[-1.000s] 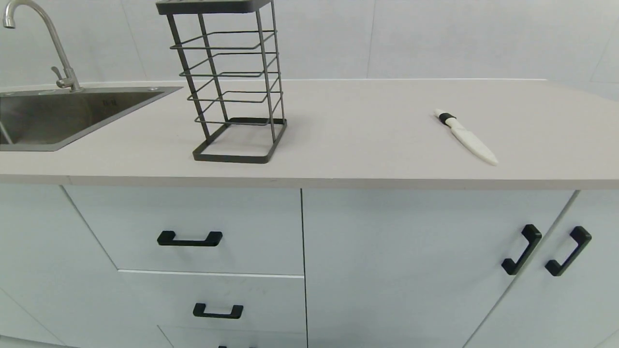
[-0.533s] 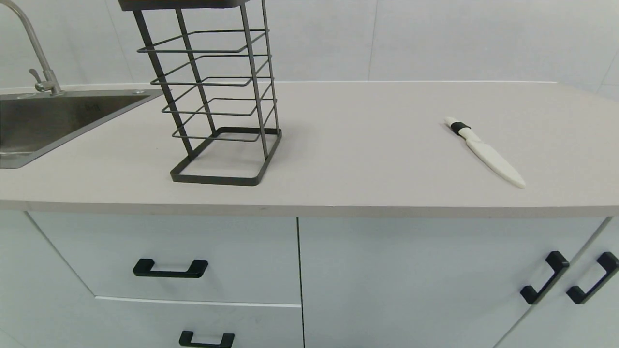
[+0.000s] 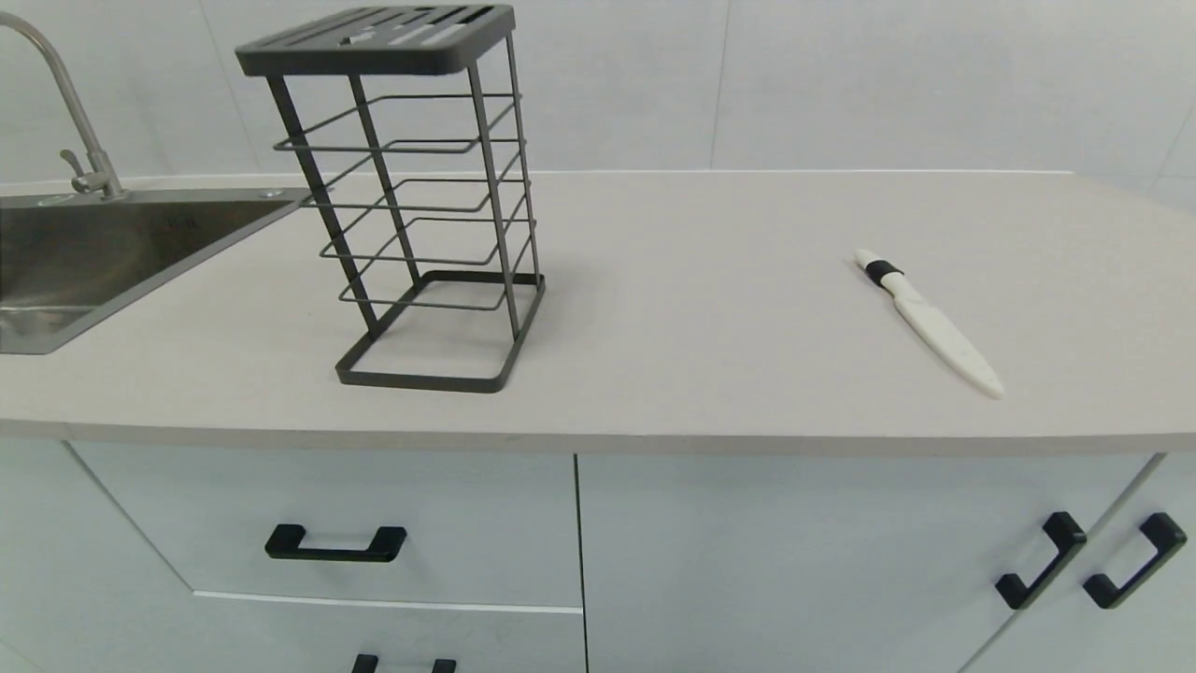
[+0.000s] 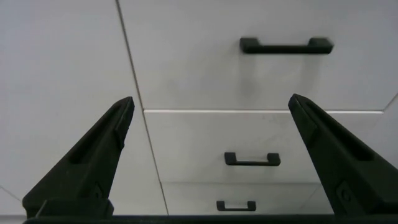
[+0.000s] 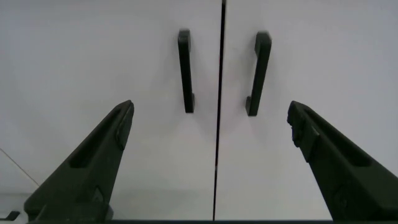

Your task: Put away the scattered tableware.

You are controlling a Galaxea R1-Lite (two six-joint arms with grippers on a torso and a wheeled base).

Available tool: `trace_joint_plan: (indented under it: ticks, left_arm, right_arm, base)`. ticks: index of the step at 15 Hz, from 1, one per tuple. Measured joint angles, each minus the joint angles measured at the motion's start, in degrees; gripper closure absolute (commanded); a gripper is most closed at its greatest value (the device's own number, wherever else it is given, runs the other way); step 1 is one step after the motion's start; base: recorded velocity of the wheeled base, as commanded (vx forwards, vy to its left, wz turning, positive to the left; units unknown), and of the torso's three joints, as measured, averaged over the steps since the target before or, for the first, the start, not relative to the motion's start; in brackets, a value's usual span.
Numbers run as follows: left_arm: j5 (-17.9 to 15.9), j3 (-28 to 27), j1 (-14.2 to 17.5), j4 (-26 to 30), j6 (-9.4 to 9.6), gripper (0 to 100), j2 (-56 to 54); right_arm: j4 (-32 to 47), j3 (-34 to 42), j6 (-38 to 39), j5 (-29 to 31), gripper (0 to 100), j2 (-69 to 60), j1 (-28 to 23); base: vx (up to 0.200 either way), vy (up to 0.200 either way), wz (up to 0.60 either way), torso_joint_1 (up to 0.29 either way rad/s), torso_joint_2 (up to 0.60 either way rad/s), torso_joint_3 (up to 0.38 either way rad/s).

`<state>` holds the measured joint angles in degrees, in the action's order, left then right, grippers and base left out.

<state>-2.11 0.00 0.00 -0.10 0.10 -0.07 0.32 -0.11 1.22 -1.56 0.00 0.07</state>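
A white knife [image 3: 927, 321] with a black band near its handle end lies flat on the right part of the countertop [image 3: 710, 308], pointing toward the front edge. A black wire knife rack [image 3: 411, 196] with a slotted top stands upright left of centre. My left gripper [image 4: 211, 106] hangs open below the counter, facing the drawer fronts with nothing between its fingers. My right gripper [image 5: 211, 109] is open too, facing the two cabinet doors, and holds nothing.
A steel sink [image 3: 84, 252] with a curved tap [image 3: 65, 103] is set into the counter at the far left. Drawers with black handles [image 3: 334, 543] sit under the rack, double doors with black handles [image 3: 1089, 561] under the knife. A tiled wall backs the counter.
The head camera has shifted: the whole scene sits lower in the picture and the rack's slotted top has come into sight. Knife and rack keep their places on the counter.
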Motion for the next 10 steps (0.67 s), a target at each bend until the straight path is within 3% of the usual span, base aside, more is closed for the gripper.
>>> trace_joint_plan:
  ticks: [10]
  left_arm:
    - [0.0,0.0,0.0,0.0,0.00,0,0.0]
  right_arm:
    - [0.0,0.0,0.0,0.0,0,0.0,0.0]
  base:
    - [0.000,0.000,0.00,0.110,-0.46,-0.348]
